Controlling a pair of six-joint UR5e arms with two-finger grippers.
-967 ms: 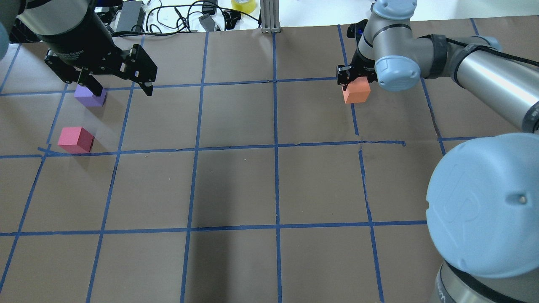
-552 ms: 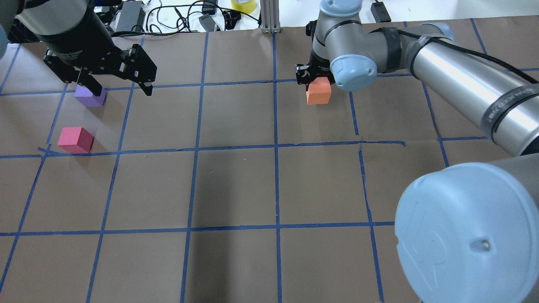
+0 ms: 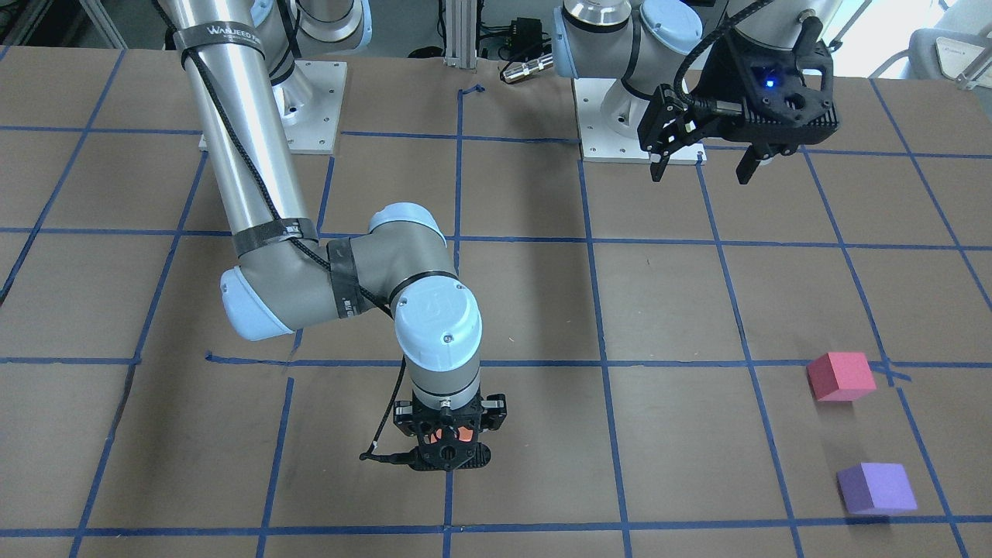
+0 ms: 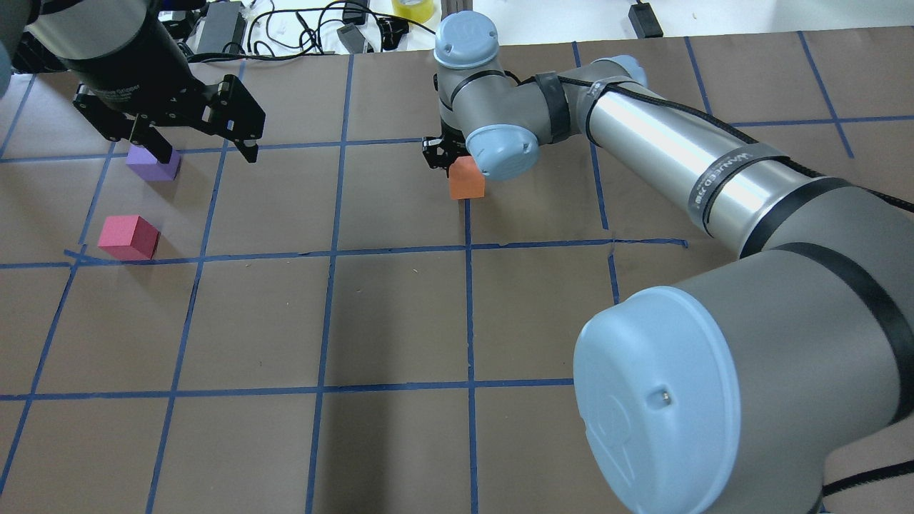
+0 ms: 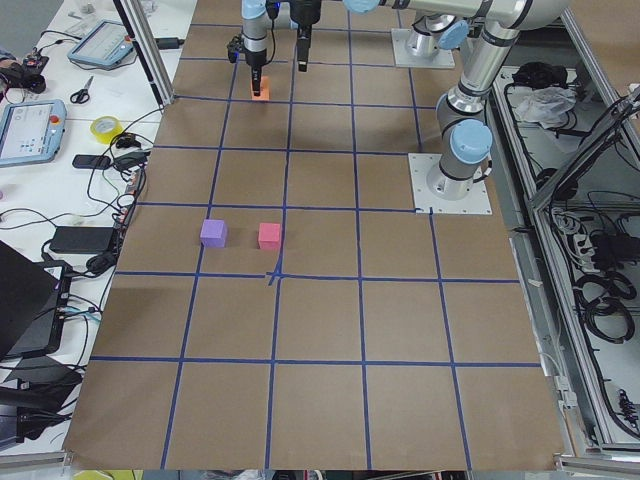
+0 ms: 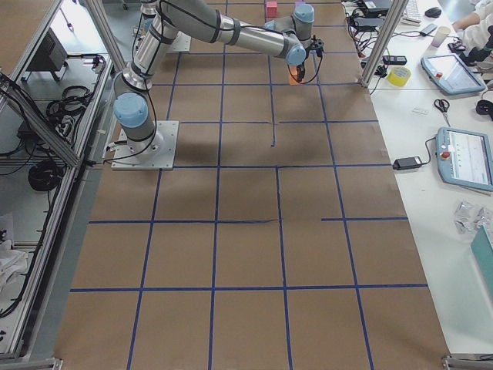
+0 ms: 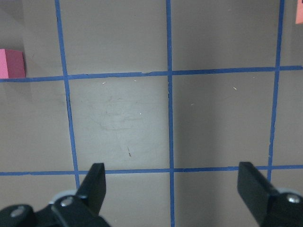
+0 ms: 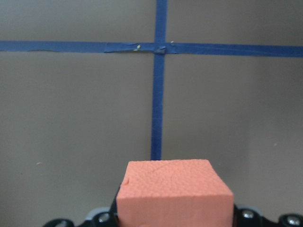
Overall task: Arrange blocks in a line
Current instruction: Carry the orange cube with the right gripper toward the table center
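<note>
R gripper (image 4: 453, 158) is clamped on the orange cube (image 4: 467, 182), holding it right over a blue tape line (image 4: 469, 300) approx. mid-table, towards the side away from the robot. L gripper (image 4: 207, 148) hangs well up over the table's left part w/ fingers wide apart & nothing between them. Purple cube (image 4: 153, 165) & pinkish-red cube (image 4: 128, 237) sit on the brown paper (image 4: 400, 314) near each other, not touching, both well apart from the orange one.
</note>
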